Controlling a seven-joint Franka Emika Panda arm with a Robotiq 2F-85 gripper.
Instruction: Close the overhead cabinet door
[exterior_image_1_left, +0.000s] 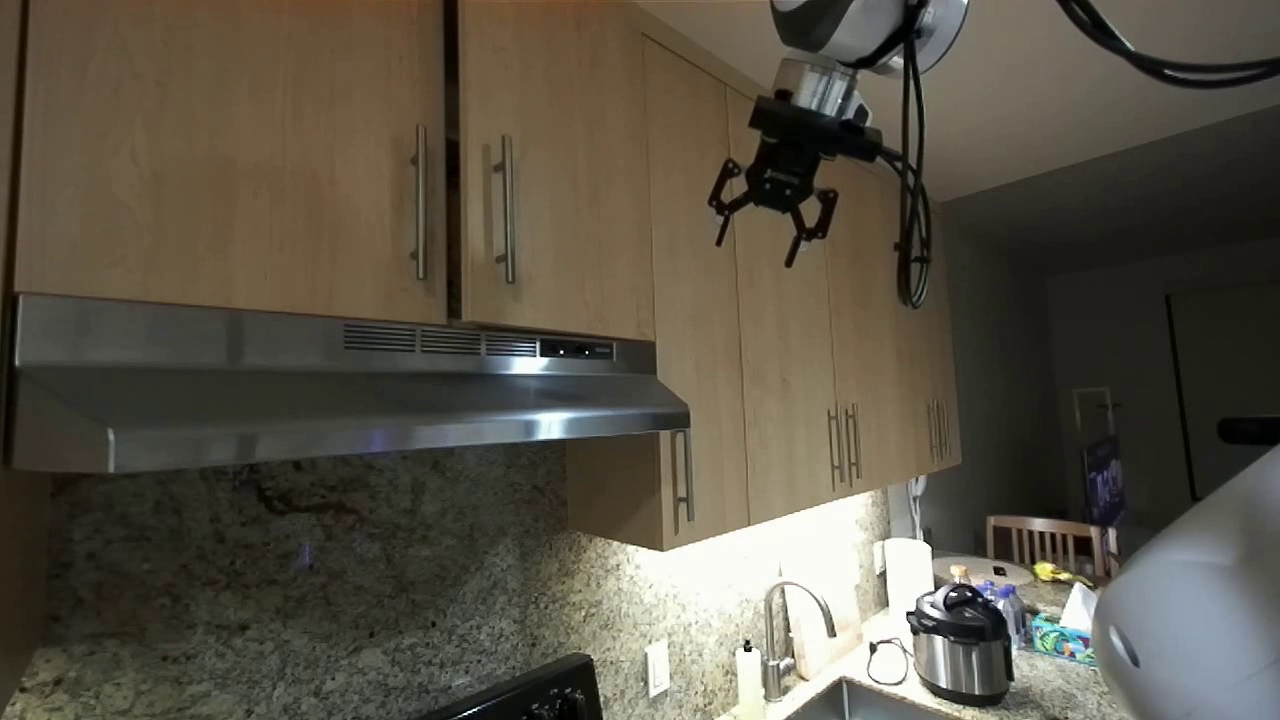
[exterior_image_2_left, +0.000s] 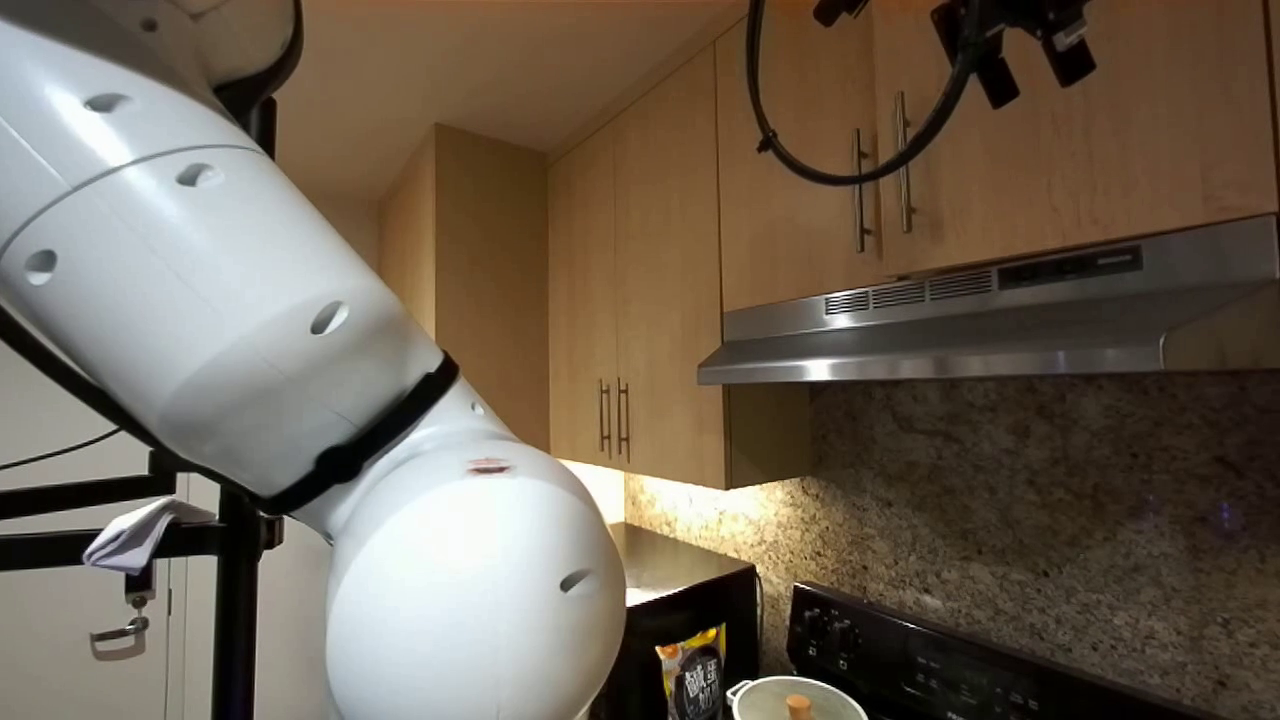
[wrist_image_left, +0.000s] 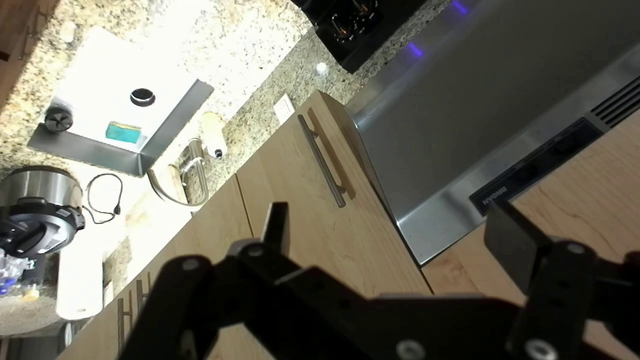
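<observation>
The claw (exterior_image_1_left: 756, 250) hangs in front, spread wide, holding nothing. Beyond it, above the hood (exterior_image_1_left: 400, 405), the bar handle (exterior_image_1_left: 508, 210) stands along the left edge of the cabinet door (exterior_image_1_left: 580, 160); a dark gap (exterior_image_1_left: 452, 100) beside this edge suggests it is ajar. I expect it stiff, smooth and not very heavy; better to push flat beside the handle than grip.

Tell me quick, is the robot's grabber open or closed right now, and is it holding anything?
Gripper: open wide, holding nothing.
</observation>
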